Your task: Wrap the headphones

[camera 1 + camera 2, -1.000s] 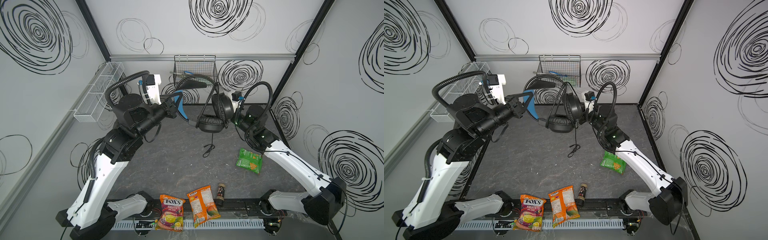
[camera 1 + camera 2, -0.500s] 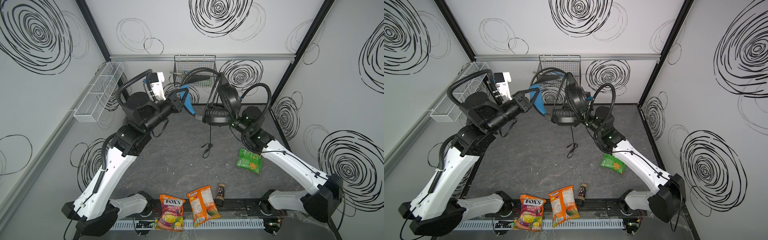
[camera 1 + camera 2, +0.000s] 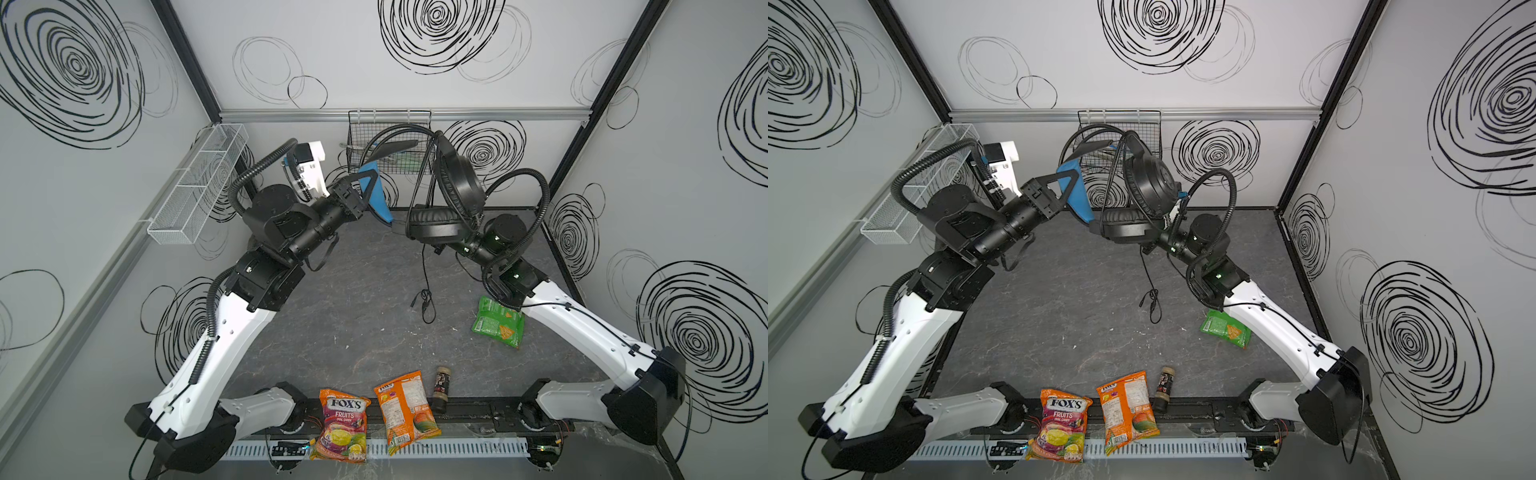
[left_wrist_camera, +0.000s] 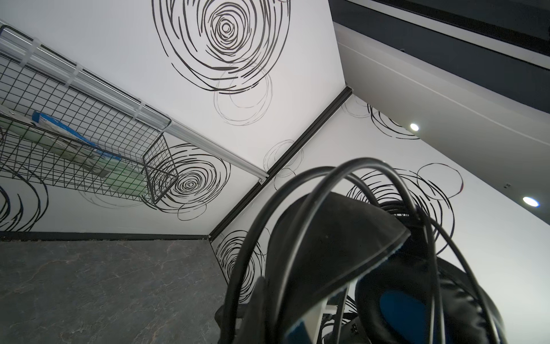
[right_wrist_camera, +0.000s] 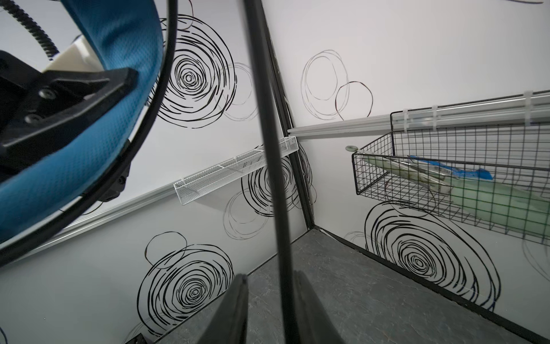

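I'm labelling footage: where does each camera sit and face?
Top views: high at front, looking down on the table; left arm and right arm show, left gripper clamping the headphones.
Left wrist: on left arm, tilted up toward back right corner; no arm part clearly shows.
Right wrist: on right arm, facing back left corner; right gripper straddles the cable.
Shared: both wrists see the wire basket.

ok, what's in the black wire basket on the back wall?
A pale green pack and a blue-and-white one lie in the basket. From above, the headphones cover part of it.
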`<state>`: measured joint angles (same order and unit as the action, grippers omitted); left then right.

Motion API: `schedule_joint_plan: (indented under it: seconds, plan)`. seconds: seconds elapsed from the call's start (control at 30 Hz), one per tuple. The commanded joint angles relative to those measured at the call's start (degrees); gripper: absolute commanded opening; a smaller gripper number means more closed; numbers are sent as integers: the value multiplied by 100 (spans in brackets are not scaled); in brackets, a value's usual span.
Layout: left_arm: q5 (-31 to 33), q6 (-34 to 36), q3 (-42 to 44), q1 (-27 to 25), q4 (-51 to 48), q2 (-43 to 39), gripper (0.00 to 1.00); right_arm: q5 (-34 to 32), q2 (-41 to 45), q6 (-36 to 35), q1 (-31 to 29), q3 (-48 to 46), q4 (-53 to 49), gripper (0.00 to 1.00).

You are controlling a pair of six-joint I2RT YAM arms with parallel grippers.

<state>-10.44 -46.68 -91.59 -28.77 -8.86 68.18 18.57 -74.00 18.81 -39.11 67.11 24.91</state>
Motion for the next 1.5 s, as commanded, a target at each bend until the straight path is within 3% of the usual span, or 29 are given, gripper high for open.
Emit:
schedule_joint_plan:
  seconds: [0.0,0.23,0.63,0.97,1.17,1.3,1.47]
  plan:
    - [-66,-348,5,151,870,-158,0,156,44,333,-9,-14,548,32]
    - [-331,-755,326,593,1211,-245,0,145,78,273,7,-47,454,33]
    - [-738,-1413,494,755,1936,-244,0,153,12,474,70,-187,703,33]
    - [-829,-1545,361,772,2021,-245,0,-3,-187,73,70,-120,580,51]
    - [-802,-1542,378,781,1976,-277,0,-221,-293,-76,53,-176,440,52]
    - [-820,-1592,388,789,2047,-271,0,-435,-245,-176,66,-286,441,60]
    - [-828,-1641,390,791,2103,-251,0,-360,-454,-187,70,-329,436,61]
